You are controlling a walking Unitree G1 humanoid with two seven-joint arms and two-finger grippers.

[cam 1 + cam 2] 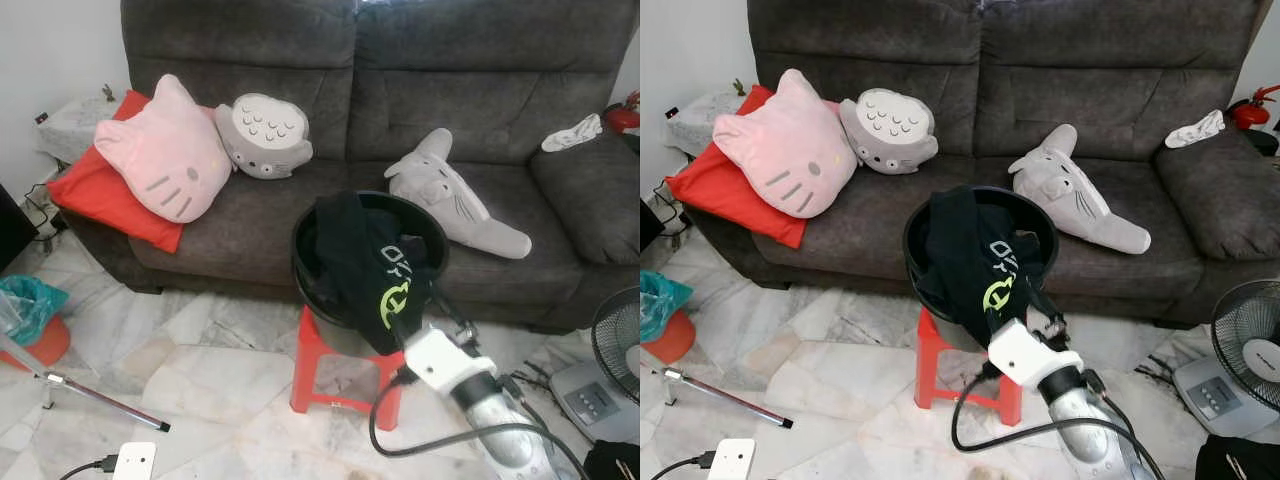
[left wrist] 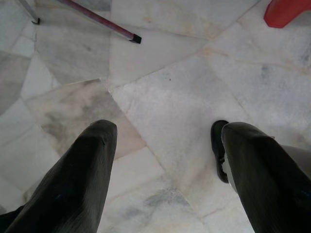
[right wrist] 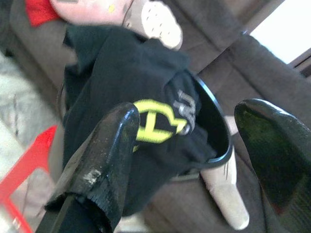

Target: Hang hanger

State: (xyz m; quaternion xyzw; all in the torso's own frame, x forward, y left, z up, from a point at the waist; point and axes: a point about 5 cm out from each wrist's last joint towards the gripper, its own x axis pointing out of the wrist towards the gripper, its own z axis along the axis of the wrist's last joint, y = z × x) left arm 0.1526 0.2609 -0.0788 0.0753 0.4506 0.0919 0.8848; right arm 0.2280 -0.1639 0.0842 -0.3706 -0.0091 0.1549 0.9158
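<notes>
A black garment [image 1: 352, 262] with a yellow-green logo hangs over the front rim of a round black bucket [image 1: 432, 228]. The bucket stands on a red plastic stool [image 1: 312, 368] in front of the sofa. My right gripper [image 3: 189, 112] is open, just in front of and below the garment, pointing at the logo. The cloth's lower edge lies against one finger [image 3: 109, 160]. In the head views the right arm's white wrist [image 1: 442, 362] sits at the stool's right corner. My left gripper [image 2: 167, 128] hangs open over the bare marble floor, holding nothing. I see no hanger.
A dark grey sofa [image 1: 500, 90] carries a pink cat cushion [image 1: 165, 150], a red cushion [image 1: 105, 200] and two grey plush toys [image 1: 455, 195]. A fan [image 1: 615, 350] stands at the right. A tripod leg [image 1: 100, 397] lies on the floor at the left.
</notes>
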